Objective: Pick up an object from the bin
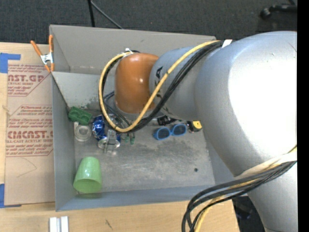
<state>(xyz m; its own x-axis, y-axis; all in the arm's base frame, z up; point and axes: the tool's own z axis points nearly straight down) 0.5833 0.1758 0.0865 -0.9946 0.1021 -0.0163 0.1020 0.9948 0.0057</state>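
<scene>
My gripper [110, 142] reaches down below the arm's orange cover into the left half of the bin, and its metal tip is near the floor. A shiny blue crumpled thing [98, 125] lies just to its upper left, touching or almost touching it. A small clear round piece [81, 132] sits further left, with a dark green knobbly thing [78, 114] behind it. A pale green plastic cup [88, 175] lies on its side in the front left corner, apart from the gripper.
A pair of blue toy sunglasses [170, 131] lies right of the gripper, with a small yellow and black thing [195, 125] beside it. The arm covers the back and right of the bin. Bare bin floor shows along the front.
</scene>
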